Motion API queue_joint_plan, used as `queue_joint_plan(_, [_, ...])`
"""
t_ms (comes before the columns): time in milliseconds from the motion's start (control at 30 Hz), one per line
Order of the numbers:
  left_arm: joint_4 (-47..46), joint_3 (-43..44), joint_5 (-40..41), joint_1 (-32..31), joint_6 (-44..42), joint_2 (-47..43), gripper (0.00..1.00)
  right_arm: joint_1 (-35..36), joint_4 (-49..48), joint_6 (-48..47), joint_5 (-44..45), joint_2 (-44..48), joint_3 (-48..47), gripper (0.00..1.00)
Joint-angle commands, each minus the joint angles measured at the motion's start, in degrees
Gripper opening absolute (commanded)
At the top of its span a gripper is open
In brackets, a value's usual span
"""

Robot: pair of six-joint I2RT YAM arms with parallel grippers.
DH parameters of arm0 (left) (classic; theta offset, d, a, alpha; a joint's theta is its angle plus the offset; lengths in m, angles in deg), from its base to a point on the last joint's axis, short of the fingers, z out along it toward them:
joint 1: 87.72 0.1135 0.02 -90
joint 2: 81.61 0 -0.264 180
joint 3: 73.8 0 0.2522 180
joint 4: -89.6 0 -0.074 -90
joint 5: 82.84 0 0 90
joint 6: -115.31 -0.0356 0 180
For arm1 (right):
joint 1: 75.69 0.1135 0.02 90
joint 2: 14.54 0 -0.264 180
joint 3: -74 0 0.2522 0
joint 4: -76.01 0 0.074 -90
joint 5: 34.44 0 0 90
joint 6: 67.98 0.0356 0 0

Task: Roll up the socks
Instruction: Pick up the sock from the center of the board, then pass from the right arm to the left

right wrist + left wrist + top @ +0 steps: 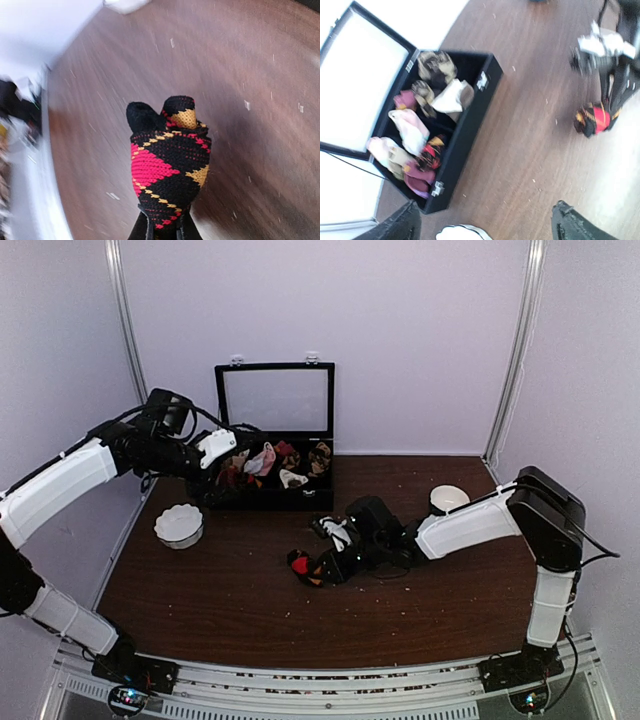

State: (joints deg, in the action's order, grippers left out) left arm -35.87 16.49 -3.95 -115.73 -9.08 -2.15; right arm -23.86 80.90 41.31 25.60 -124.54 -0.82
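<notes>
Right gripper [162,231] is clenched on the socks [167,160], pinching the bundle's lower end as the wrist view shows it. The socks are rolled into one tight, stubby bundle. Black knit, one big red diamond, orange diamonds, thin orange dashed lines crossing. Two rounded black ends stick out on top, one with an orange patch. The bundle is mid-table [230,600], near of the black case [300,502] and slightly right of it. Can't tell if it touches the wood or is held just off it.

Left gripper [486,203] is released, fingers [395,227] spread wide with nothing between them, hovering at the case's left end. Case lid is up and the compartments hold other bundles, including an argyle bundle [434,150] in black, red and orange. White bowl [179,525] sits at left.
</notes>
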Motion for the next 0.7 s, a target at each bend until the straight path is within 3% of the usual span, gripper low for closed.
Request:
queue_joint_plan(0, [2.0,-2.6,-4.1,-0.6,-8.6,1.5,0.91,-1.5,-3.6,14.7,-8.1,1.0,-5.9,0.00])
queue_joint_plan(100, [7.1,-3.0,-5.1,-5.9,-14.2,1.8,0.90,-2.2,-2.0,18.0,-10.2,0.5,-10.0,0.00])
queue_joint_plan(233, [7.2,-3.3,-2.1,-12.4,-16.9,4.0,0.84,-2.3,1.8,18.8,-10.9,0.5,-14.4,0.00])
queue_joint_plan(667, [2.1,2.5,3.3,-16.0,-19.9,9.6,0.77,-2.6,-5.0,26.6,-16.5,-0.2,-14.6,0.00])
